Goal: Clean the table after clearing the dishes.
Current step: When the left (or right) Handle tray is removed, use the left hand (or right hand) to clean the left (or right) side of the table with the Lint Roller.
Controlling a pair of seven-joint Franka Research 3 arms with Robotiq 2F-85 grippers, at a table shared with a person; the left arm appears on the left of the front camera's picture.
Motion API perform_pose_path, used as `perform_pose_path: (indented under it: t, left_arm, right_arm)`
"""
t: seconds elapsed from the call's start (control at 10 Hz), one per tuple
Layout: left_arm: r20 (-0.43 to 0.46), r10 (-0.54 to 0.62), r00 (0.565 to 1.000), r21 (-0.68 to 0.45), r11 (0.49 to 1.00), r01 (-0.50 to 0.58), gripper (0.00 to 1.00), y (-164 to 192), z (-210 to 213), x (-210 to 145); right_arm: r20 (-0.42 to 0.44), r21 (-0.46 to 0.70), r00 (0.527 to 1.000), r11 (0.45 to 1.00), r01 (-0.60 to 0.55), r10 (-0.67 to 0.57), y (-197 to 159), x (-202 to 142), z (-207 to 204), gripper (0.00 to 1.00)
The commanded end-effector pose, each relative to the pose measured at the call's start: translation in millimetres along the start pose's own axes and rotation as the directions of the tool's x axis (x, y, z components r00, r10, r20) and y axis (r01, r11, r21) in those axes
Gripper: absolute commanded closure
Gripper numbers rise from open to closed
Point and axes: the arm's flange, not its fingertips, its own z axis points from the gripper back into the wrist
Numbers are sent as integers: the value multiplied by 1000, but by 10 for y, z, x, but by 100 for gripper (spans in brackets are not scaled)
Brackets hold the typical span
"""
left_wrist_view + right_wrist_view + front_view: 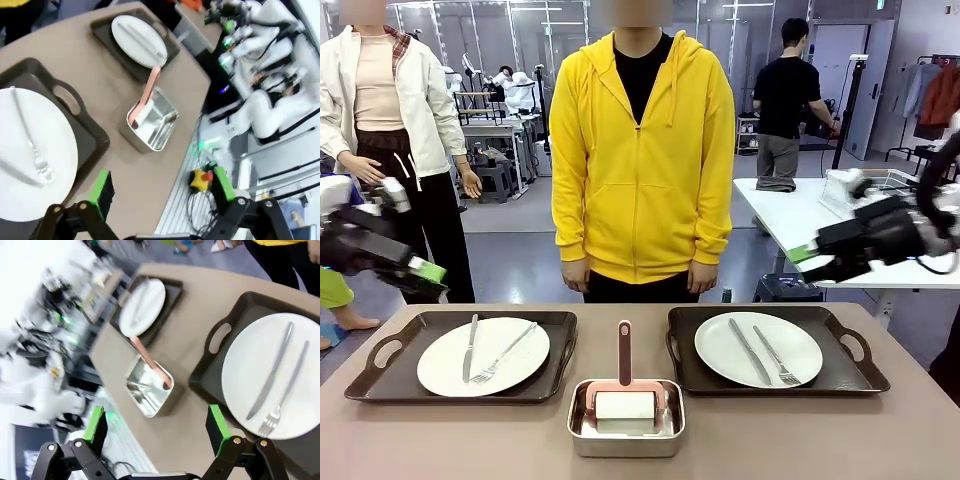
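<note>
Two white plates, each with a knife and fork, lie on dark trays on the taupe table (440, 440): the left plate (483, 356) (30, 155) (143, 306) and the right plate (758, 348) (272, 375) (139, 40). My left gripper (420, 278) (162, 190) hovers open above the table's left end, off the left tray (380, 385). Above and behind the right tray (850, 375), my right gripper (815, 262) (156, 424) also hangs open. Neither holds anything.
A small steel pan (626, 425) (152, 125) (148, 387) with a pink-handled white roller (625, 400) sits at the front middle between the trays. A person in a yellow hoodie (642, 160) stands at the far edge, hands down. A white table (790, 215) stands behind on the right.
</note>
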Motion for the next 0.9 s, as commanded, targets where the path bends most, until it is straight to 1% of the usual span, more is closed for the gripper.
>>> perform_pose_path:
  t: [0.0,0.1,0.2,0.4,0.5,0.6,0.7,0.8]
  left_arm:
    - [144,83,986,-40,996,-78,0,229,468,-135]
    - [221,108,969,-27,994,-105,0,281,813,-276]
    - [283,130,950,-11,991,-133,0,323,1099,-419]
    - [384,197,902,34,973,-227,0,372,1582,-749]
    - [444,240,863,53,955,-293,0,397,1839,-962]
    - [480,268,835,66,938,-339,0,409,2018,-1132]
    - [509,283,813,72,927,-368,0,394,2111,-1243]
    - [525,286,802,78,922,-380,0,400,2156,-1275]
  right_arm:
    - [120,42,987,994,105,-110,-222,-182,462,0]
    - [187,52,966,984,172,-179,-305,-313,803,0]
    - [261,65,936,971,229,-238,-371,-431,1097,0]
    - [390,54,862,943,329,-324,-533,-690,1617,0]
    - [451,50,823,931,361,-344,-562,-855,1858,0]
    - [493,48,792,920,388,-360,-568,-987,2015,0]
    - [530,49,763,912,407,-369,-566,-1078,2125,0]
    - [530,35,760,905,424,-376,-567,-1090,2140,0]
